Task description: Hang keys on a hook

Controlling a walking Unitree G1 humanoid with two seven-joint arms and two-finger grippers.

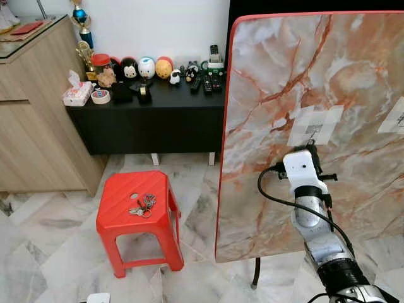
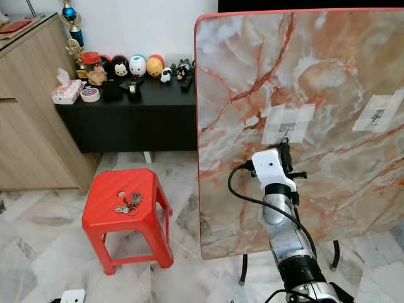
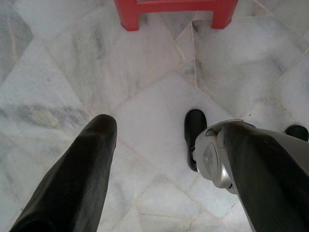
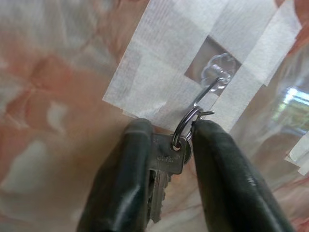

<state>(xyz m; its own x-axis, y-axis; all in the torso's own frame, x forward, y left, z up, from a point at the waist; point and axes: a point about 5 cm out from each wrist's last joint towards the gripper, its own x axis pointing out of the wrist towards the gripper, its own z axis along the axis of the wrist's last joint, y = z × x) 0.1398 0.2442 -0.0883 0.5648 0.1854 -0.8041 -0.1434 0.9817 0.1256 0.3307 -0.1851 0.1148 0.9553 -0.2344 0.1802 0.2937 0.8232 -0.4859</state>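
My right gripper (image 1: 311,153) is raised against an upright marble-patterned board (image 1: 278,76), at a white taped patch with a small clear hook (image 4: 212,83). In the right wrist view its fingers (image 4: 123,179) are shut on a silver key (image 4: 166,159). The key's ring (image 4: 186,123) meets the hook's lower wire end; I cannot tell whether it is threaded on. A second bunch of keys (image 1: 142,205) lies on top of a red plastic stool (image 1: 120,218) to the left. My left gripper (image 3: 169,159) hangs open over the marble floor with nothing in it.
A second taped patch (image 1: 394,117) sits further right on the board. A black low cabinet (image 1: 151,120) with figurines and remotes stands at the back, and a wooden cabinet (image 1: 38,107) at the left. The board stands on thin dark legs (image 1: 255,274).
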